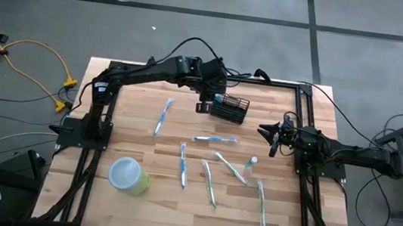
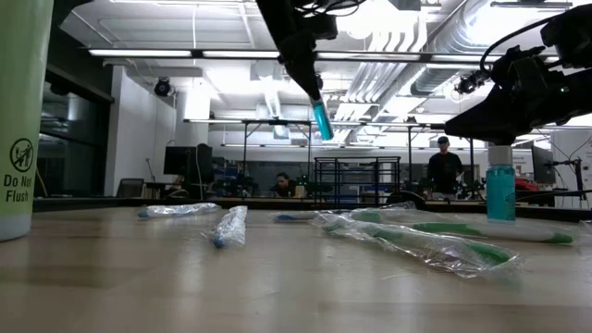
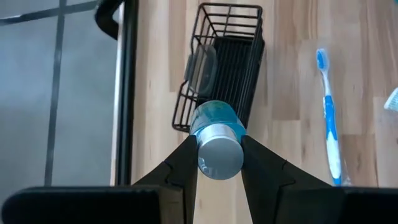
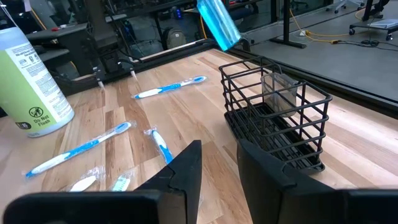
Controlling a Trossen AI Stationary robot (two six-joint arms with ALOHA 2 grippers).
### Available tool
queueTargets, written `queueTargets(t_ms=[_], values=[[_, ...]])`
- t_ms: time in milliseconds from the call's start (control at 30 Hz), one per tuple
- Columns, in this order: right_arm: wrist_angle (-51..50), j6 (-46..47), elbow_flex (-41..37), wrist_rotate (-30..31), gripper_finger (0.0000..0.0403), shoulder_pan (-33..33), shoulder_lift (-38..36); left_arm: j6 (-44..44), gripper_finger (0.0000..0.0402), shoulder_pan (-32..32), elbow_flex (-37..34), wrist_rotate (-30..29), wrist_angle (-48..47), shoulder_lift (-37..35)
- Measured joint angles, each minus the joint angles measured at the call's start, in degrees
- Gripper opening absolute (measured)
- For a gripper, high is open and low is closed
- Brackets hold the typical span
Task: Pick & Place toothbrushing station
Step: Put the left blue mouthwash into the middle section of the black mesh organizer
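Nearest camera: wrapped toothbrush (image 2: 416, 242) lying across the low view's foreground, green-handled, in clear plastic; others are scattered on the wooden table (image 1: 161, 200).

Left gripper (image 1: 215, 97): I have it over the table's far side, fingers closed on a small blue bottle (image 3: 214, 140) with a silver cap. Bottle hangs clear of the table, slightly tilted in the low view.

Toothbrushing station (image 1: 230, 109): black wire basket, upright on the table near its far edge, open top. A clear piece sits inside it; I cannot tell what it is.

Key relation: in the left wrist view the basket lies just beyond the bottle, its near end partly under it. I judge the bottle not yet centred over the opening. Basket's long axis runs away from the fingers, in line with my approach.

Right gripper (image 1: 269, 133): parked beside the basket on the right, fingers parted, nothing held. Left arm is nearer and has the load.

Next move (judgement): advance a little along the basket's length, then lower.

Risk: bottle catching the wire rim.

Also present: light-green wipes canister, near left corner, well apart.
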Motion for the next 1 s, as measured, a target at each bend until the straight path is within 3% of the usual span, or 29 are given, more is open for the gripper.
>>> queueTargets(t_ms=[500,1000], values=[[0.0,0.0,0.0,0.0,0.0094,0.0,0.0,2.5,0.0088,0.0,10.7,3.4,-1.8,9.8],[0.0,0.0,0.0,0.0,0.0094,0.0,0.0,3.1,0.0088,1.0,10.8,4.7,-2.4,12.7]])
